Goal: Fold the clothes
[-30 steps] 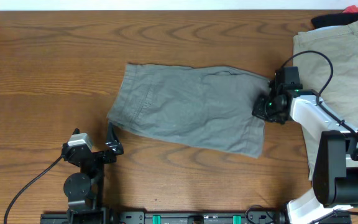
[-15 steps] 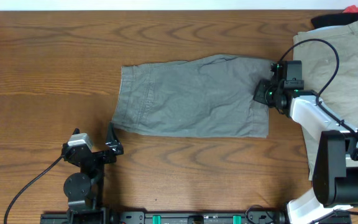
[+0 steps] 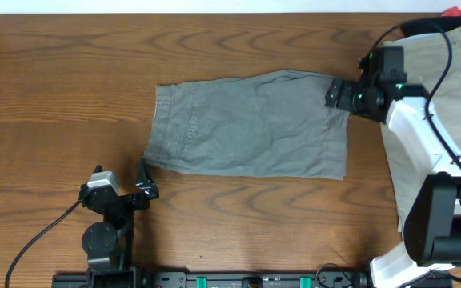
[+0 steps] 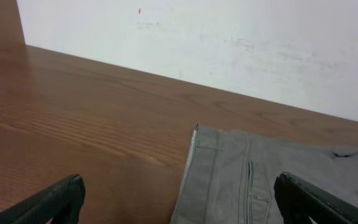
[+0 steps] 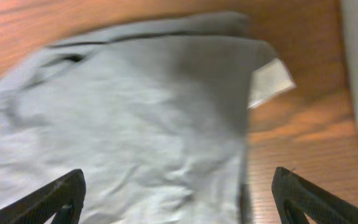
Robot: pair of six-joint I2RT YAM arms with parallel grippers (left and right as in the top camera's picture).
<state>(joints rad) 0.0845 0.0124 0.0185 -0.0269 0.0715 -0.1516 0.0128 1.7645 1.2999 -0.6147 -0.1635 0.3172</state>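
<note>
The grey-green shorts lie flat mid-table, waistband to the left, leg hems to the right. My right gripper hovers over their far right corner, open, with nothing between its fingers. The right wrist view shows the shorts' cloth below the spread fingertips, with a pale tab sticking out at the edge. My left gripper rests open near the front left, just short of the waistband corner. In the left wrist view the shorts lie ahead of it, its fingers wide apart.
A larger tan pair is spread at the right edge, partly under the right arm. Black cloth and red cloth lie at the far right corner. Bare wood surrounds the shorts. A white wall backs the table.
The right gripper dragged the shorts' right end toward the far side, squaring them up, then opened, let go and moved further back. The left arm has not moved.
</note>
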